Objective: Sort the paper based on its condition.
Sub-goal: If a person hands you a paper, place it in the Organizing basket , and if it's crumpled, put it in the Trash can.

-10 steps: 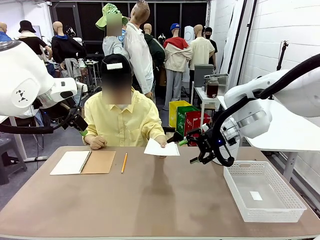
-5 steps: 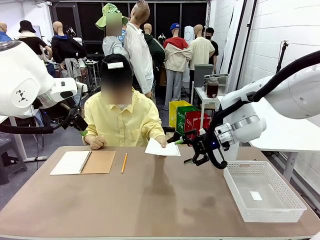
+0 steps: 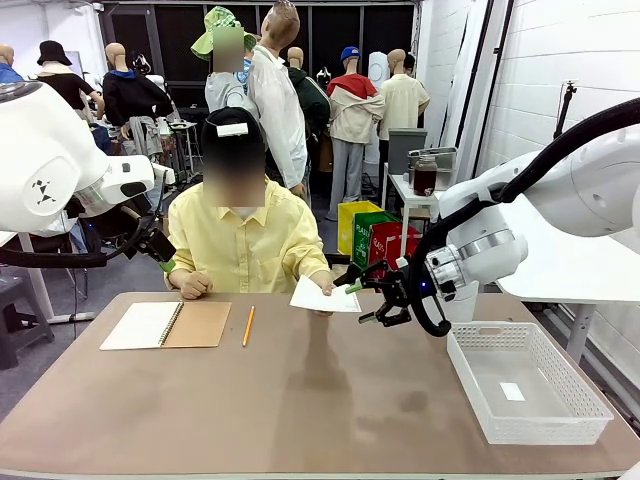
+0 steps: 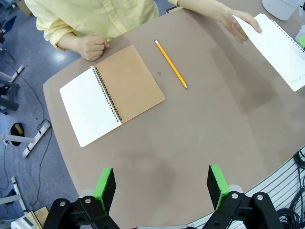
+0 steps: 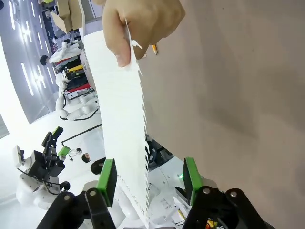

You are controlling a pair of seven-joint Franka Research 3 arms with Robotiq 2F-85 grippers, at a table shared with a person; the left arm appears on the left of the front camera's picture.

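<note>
Front view: the right gripper (image 3: 362, 297) has slid in from the right over the last second and now brackets the near edge of the sheet (image 3: 322, 296). The person's hand (image 3: 322, 283) holds that sheet out above the table (image 3: 300, 400). The hand and sheet have barely shifted; the arm has done the travelling. The basket (image 3: 560, 400) stands to the right, with a small white label on its floor. This looks like the handover step, with the grasp about to be made.

Left wrist view: the left gripper (image 4: 160, 174) hangs open over bare table, nothing between its pads. The notebook (image 4: 112, 93) and pencil (image 4: 170, 70) lie ahead of it. The sheet (image 4: 281, 52) shows at the top right corner, well apart from this arm.

Right wrist view: the sheet (image 5: 121, 119) runs edge-on between the green pads (image 5: 107, 176), nearer one pad than the other. A gap shows on each side, so the jaws are open around it and not yet clamped. The person's fingers pinch its far end. The sheet looks flat and uncreased, with one ragged torn-out edge. Judging its condition should come easier once the person lets go.
</note>
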